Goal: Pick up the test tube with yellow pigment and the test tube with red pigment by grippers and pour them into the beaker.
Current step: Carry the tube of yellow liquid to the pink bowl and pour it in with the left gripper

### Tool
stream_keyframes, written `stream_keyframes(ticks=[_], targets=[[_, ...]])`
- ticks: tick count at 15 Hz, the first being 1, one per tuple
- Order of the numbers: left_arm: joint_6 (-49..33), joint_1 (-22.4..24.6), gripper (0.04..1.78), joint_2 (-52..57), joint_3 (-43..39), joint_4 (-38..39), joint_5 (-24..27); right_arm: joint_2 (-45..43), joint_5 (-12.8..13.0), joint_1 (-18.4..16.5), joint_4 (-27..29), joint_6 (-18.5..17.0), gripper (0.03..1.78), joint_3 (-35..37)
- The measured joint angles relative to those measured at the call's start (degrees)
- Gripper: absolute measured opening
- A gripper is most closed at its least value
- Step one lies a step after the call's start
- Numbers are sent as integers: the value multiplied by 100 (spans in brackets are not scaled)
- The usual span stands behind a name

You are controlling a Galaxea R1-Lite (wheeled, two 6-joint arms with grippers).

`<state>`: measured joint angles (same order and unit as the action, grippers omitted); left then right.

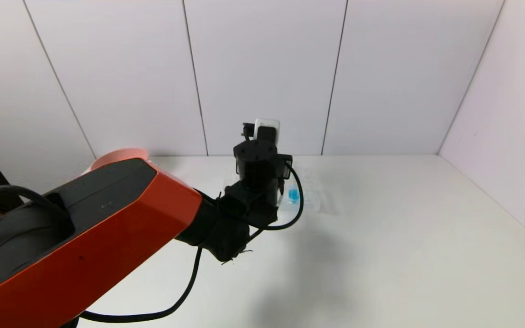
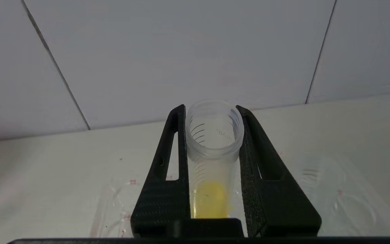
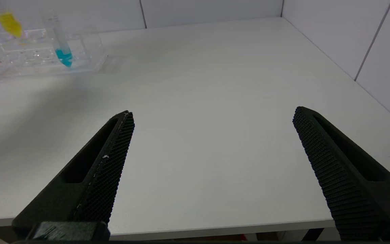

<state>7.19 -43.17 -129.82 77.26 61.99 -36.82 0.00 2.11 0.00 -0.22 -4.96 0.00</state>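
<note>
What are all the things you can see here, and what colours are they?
Test tube with yellow pigment: one, clear with yellow liquid at the bottom, held between the left gripper's fingers above the rack.
Test tube with blue liquid: one, clear with blue at the bottom, standing in the rack.
Tube rack: one, clear, at the back of the table.
Pink bowl: one, pink, far back on the left, mostly hidden by the arm.
Table: one, white.
Left gripper: one, black, shut on the yellow tube, over the rack.
Right gripper: one, black, open, above the table's near edge, holding nothing.
</note>
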Motion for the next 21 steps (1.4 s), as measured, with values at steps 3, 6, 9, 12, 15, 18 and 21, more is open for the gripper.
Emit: stream_keyframes(ticks=[3,6,9,12,15,18,21], targets=[[129,-27,44,206,49,-9,33,0,0,0,0,0,171,0],[129,-21,44,283,41,22,38,0,0,0,0,0,171,0],[68,-10,44,536,-290,-118,190,0,0,0,-2,0,171,0],[-139,301,44,1253,-1098,-563,990,0,0,0,-2,0,171,0],[-235,1228,44,2342,-2030,-1362,2415,0,0,0,0,0,171,0],[-221,2533,44,3360,-2732,-2255,3997,0,0,0,-2,0,171,0],[46,3747,44,4046,-3135,-2839,5352,0,0,0,-2,0,171,0]])
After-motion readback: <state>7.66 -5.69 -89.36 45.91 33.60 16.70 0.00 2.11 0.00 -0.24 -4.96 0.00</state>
